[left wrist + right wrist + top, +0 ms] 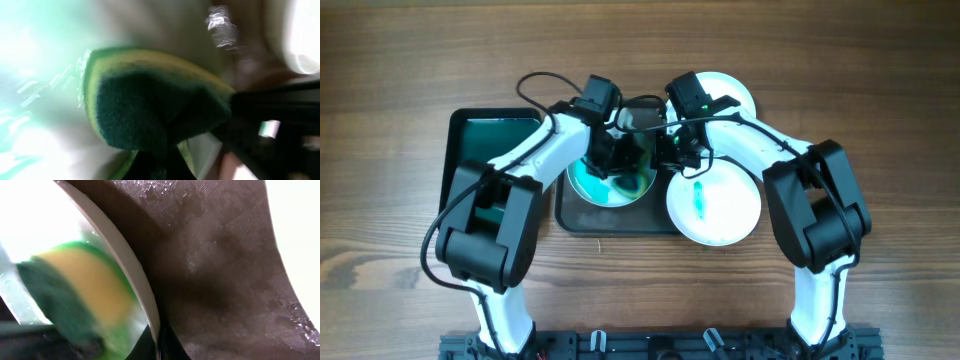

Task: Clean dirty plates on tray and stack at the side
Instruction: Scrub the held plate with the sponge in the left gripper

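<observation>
A white plate [603, 187] smeared teal lies tilted on the dark grey tray [620, 222]. My left gripper [617, 160] is shut on a yellow and green sponge [150, 100] that presses on this plate's wet face [35, 130]. My right gripper [665, 150] is shut on the plate's rim [135, 270]. The right wrist view shows the sponge [75, 295] behind that rim and the wet tray floor [225, 280]. A second plate [715, 200] with a teal smear sits at the tray's right edge. A third white plate [730, 92] lies behind the right arm.
A smaller dark green tray [490, 135] stands at the left, partly under the left arm. Both arms cross over the middle of the wooden table [880, 120]. Another plate's white edge [300, 220] shows in the right wrist view.
</observation>
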`<action>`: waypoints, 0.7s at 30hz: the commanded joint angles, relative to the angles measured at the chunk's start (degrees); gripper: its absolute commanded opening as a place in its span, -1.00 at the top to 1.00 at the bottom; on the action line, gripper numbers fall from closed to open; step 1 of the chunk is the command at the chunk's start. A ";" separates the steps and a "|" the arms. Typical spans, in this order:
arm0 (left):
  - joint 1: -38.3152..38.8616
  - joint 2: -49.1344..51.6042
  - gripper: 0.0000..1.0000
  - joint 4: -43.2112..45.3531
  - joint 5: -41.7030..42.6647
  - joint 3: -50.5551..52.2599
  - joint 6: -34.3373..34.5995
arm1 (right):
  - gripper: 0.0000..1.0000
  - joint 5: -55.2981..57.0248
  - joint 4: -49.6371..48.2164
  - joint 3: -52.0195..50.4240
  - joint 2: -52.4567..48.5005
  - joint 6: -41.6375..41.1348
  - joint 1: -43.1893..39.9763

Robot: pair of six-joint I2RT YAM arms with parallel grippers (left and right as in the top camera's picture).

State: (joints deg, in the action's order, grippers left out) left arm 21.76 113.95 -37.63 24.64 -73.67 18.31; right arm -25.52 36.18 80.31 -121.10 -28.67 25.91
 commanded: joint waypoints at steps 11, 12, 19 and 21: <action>-0.55 1.25 0.92 0.92 -48.37 0.46 19.08 | 0.92 -1.09 -0.15 -0.09 -1.38 0.22 -0.24; -0.66 1.25 0.92 0.07 -47.87 0.46 19.78 | 0.91 -1.07 -0.17 -0.09 -1.38 0.20 -0.24; -0.50 1.25 0.92 -7.78 -8.50 0.46 4.22 | 0.91 -1.11 -0.26 -0.09 -1.38 0.17 -0.24; -0.50 1.25 0.92 -7.39 7.19 0.46 -4.90 | 0.92 -1.14 -0.33 -0.09 -1.38 0.17 -0.24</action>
State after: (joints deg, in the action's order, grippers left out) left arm 20.36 113.58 -43.40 3.55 -75.18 27.66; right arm -26.59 36.45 80.31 -121.30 -28.40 26.04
